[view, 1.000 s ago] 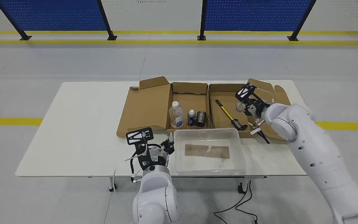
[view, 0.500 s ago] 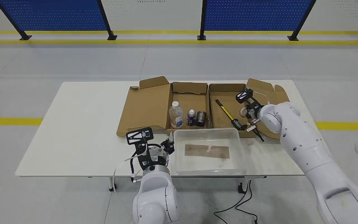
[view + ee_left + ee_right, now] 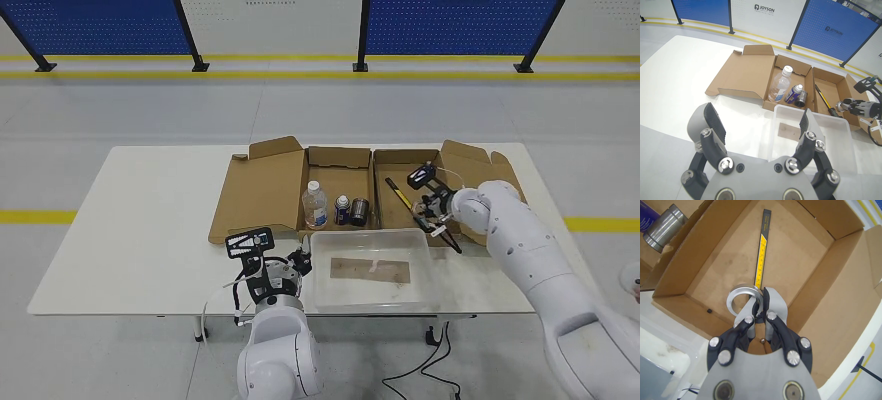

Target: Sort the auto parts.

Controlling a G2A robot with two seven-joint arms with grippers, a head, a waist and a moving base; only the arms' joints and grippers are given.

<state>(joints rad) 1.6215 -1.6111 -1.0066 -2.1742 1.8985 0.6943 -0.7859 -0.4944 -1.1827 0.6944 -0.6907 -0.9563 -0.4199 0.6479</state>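
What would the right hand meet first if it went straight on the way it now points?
Shut on the metal ring, the right hand points down into the cardboard box. The ring would probably meet the caliper at its near end first, or the box floor beside it; depth is unclear.

Right tool [image 3: 761,295] pinches a metal ring [image 3: 743,287]; left tool [image 3: 758,111] gapes wide.

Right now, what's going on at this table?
The right gripper is shut on a metal ring, holding it above the right cardboard box, where a yellow caliper lies. The left gripper hangs open beside the clear bin, holding nothing. The left cardboard box holds a water bottle, a spray can and a metal cylinder.
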